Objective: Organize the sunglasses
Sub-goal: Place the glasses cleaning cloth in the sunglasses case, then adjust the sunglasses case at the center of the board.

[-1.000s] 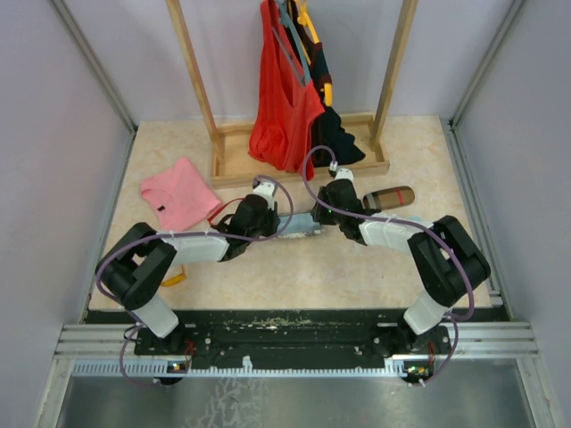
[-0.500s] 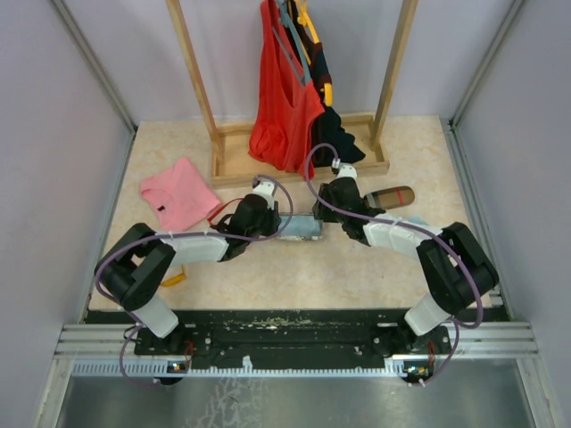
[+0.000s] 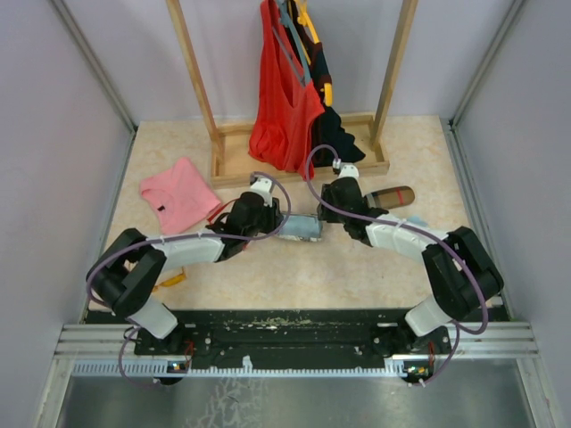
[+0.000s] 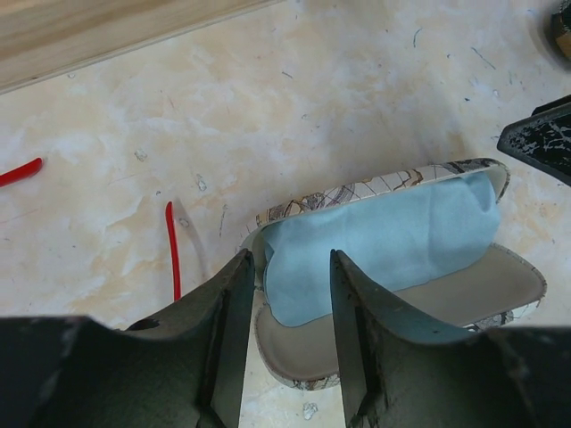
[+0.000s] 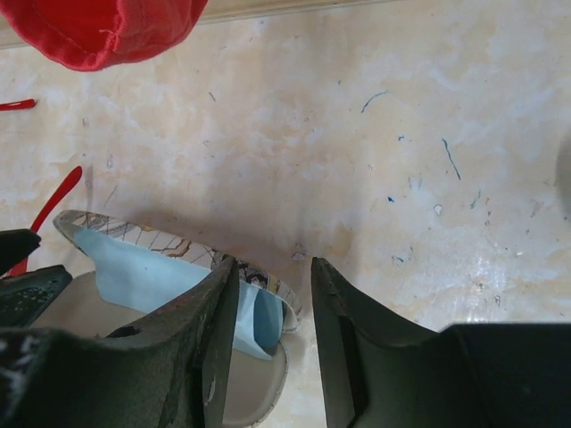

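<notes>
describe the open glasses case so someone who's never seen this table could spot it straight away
Start at the wooden clothes rack at the back of the table; just in front of its base, mid-table, lies the open case. Unlike the brown case to its right, it has a pale printed shell and a light blue cloth tucked inside.

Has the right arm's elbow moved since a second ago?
Yes: the elbow swung right and toward the near edge, away from the wooden rack.
</notes>
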Action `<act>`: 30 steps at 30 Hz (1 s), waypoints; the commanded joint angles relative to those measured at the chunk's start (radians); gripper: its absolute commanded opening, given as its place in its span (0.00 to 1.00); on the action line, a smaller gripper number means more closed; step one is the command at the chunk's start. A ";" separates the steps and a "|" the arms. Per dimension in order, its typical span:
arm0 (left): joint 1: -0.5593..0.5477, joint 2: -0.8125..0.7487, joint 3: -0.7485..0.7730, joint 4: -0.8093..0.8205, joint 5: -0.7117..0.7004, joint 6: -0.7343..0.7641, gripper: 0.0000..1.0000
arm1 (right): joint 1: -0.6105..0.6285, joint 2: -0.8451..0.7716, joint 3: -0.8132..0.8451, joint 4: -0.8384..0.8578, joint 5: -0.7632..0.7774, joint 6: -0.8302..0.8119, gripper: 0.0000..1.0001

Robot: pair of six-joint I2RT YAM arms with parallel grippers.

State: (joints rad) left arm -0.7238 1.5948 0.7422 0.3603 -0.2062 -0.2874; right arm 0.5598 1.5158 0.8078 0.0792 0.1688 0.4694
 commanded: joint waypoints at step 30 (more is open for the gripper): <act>-0.005 -0.444 -0.224 -0.369 0.124 -0.248 0.47 | -0.011 0.246 0.344 -0.198 -0.040 -0.141 0.37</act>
State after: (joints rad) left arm -0.7246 1.1748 0.5385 0.0143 -0.1062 -0.5220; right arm 0.5598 1.7458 1.0859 -0.1005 0.1520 0.3546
